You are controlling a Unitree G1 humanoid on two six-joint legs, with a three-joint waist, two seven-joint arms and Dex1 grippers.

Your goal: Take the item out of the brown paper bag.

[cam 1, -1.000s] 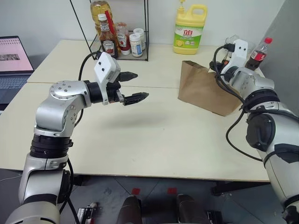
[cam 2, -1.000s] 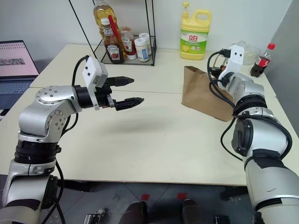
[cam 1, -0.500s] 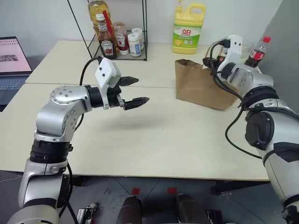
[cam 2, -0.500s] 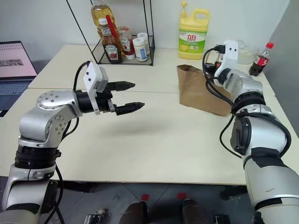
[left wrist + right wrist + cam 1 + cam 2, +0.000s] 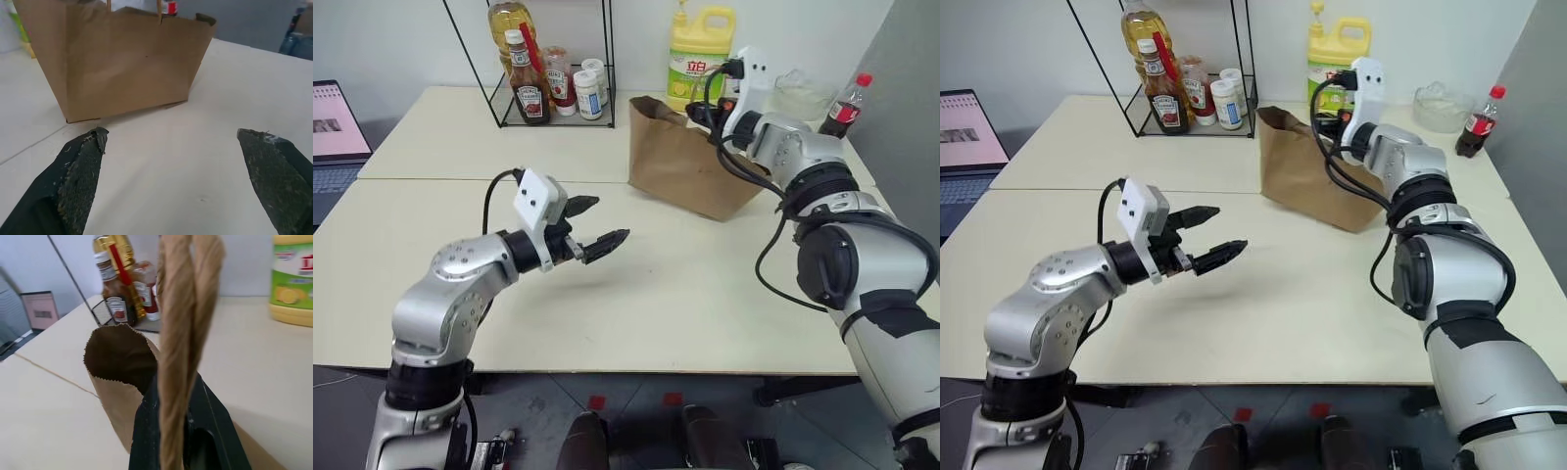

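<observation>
Creased tan kraft paper bag (image 5: 680,166): light, floppy. My right end effector (image 5: 183,440) pinches its twine handles (image 5: 183,333); left end effector (image 5: 592,230) hangs released.

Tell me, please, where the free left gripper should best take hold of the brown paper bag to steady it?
I would grip the brown paper bag at its upper rim on the near corner, coming from the front. The bag stands upright, mouth open, and the right gripper already pinches the twine handle.

Plain tan paper bag (image 5: 680,171), yellow jug (image 5: 697,59), cream table (image 5: 685,284)
</observation>
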